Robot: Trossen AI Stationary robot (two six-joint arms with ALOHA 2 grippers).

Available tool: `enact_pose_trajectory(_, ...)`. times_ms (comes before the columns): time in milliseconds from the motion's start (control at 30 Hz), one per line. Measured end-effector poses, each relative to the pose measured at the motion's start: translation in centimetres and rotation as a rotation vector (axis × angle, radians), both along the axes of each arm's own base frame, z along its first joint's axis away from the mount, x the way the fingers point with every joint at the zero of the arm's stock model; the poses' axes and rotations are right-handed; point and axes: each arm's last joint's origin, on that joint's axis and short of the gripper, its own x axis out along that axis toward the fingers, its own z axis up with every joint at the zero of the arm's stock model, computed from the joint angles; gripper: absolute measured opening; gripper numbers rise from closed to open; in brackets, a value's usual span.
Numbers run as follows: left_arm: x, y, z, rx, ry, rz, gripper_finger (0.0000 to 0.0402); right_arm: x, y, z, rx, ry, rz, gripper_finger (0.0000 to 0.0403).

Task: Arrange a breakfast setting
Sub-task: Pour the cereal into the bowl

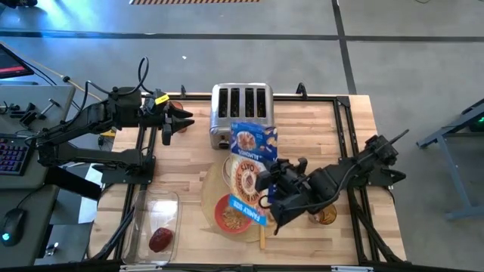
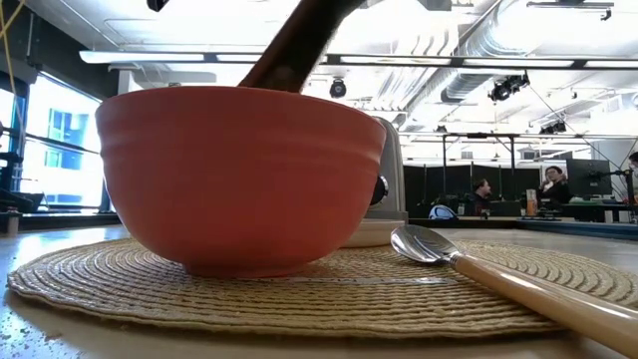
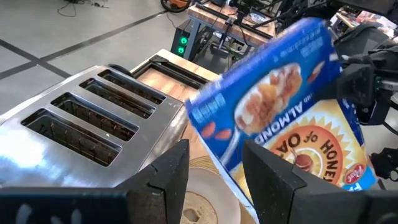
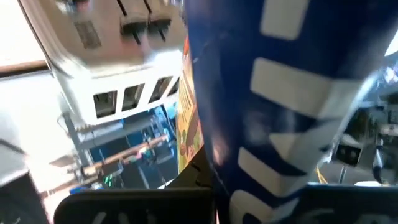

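My right gripper (image 1: 274,193) is shut on a blue cereal box (image 1: 251,162), tipped over the red bowl (image 1: 234,217). The bowl has cereal in it and stands on the round tan placemat (image 1: 212,198). The wooden-handled spoon (image 1: 263,236) lies on the mat beside the bowl. The white plate with the bagel half (image 3: 200,208) sits on the mat's far part, mostly under the box. The dark red fruit (image 1: 160,239) lies in the clear tub (image 1: 151,223). My left gripper (image 3: 214,155) is open and empty, held above the table left of the toaster (image 1: 240,109). My right gripper holds the cereal box by its long right-hand side (image 1: 266,185), coming level from the table's right. The box is lifted clear and tipped, its lower end (image 1: 249,213) over the red bowl. The box's blue face hides part of the fingers in the right wrist view.
The silver four-slot toaster stands at the table's far middle, close behind the box. A small brown round thing (image 1: 325,217) sits under my right arm. People show in the room beyond the table in the low view (image 2: 548,189).
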Motion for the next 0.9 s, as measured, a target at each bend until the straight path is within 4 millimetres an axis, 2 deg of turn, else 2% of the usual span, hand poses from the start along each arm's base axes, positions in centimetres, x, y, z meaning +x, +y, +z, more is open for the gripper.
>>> enact_pose_trajectory(567,0.00,0.00,0.00,0.006,0.001,-0.002,0.0138,-0.02,0.19,-0.14,0.013,-0.011,-0.007,0.0000)
enact_pose_trajectory(733,0.00,0.00,0.00,0.006,0.001,-0.002,0.0138,-0.33,0.00,-0.12,-0.033,0.002,-0.019,0.0000)
enact_pose_trajectory(900,-0.01,0.00,0.00,0.007,0.001,-0.002,0.0138,-0.29,0.07,-0.20,0.020,0.001,-0.015,0.0000)
